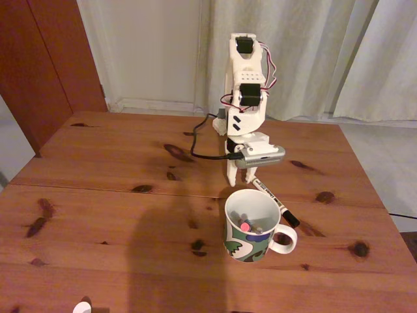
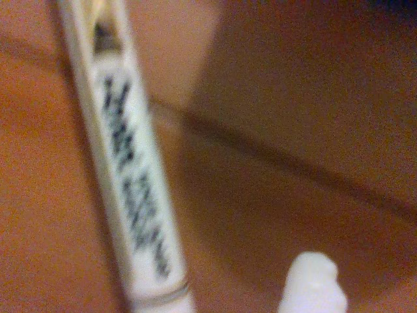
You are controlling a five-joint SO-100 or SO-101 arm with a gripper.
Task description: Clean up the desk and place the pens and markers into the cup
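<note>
I'm watching the fixed view looking down across the surface [image 1: 98, 215] toward the arm [image 1: 246, 98]; my wrist view is hovering very near the white marker [image 2: 133, 195], shared by both.

We see the desk [image 1: 117, 215] as reddish-brown pine, its grain smooth under a soft sheen, with dark knots. At lower centre of the fixed view the cup [image 1: 251, 225] looks like glazed ceramic, glossy white inside. The arm [image 1: 246, 98] at upper centre is matt white plastic. Behind it hang pale cloth curtains [image 1: 313, 52]. In the wrist view the marker [image 2: 130, 182] shows a smooth white barrel, probably plastic, with black print.
</note>
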